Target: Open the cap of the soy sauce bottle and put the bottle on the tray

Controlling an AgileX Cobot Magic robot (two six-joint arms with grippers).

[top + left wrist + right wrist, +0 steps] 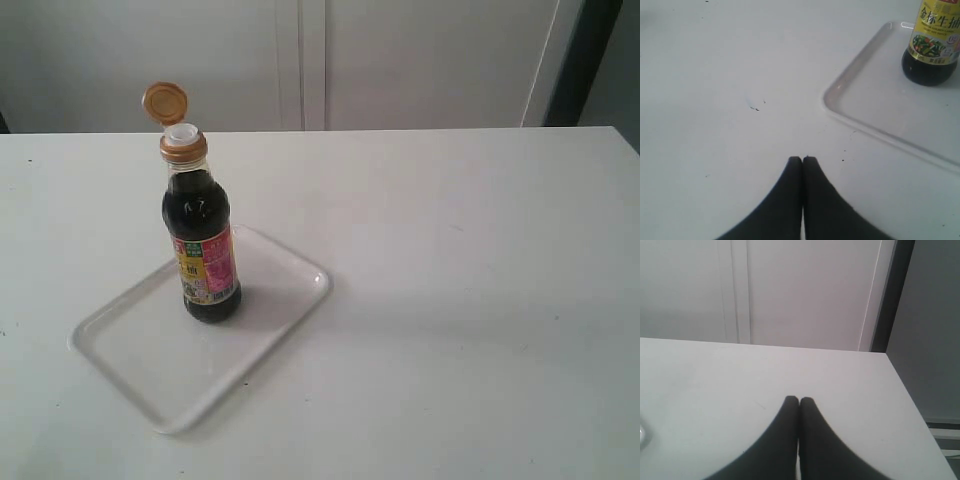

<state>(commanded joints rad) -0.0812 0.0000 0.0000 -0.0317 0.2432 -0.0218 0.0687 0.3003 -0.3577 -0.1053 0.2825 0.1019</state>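
Observation:
The soy sauce bottle stands upright on the white tray, near its middle. Its golden-orange cap is flipped open and tilts back from the collar, with the white spout bare. In the left wrist view the bottle's lower part stands on the tray. My left gripper is shut with nothing in it, over bare table apart from the tray's corner. My right gripper is shut and empty above the table. Neither gripper shows in the exterior view.
The white table stretches wide to the right of the tray. White cabinet doors stand behind its far edge. In the right wrist view the table's corner and side edge show, with an upright grey panel beyond.

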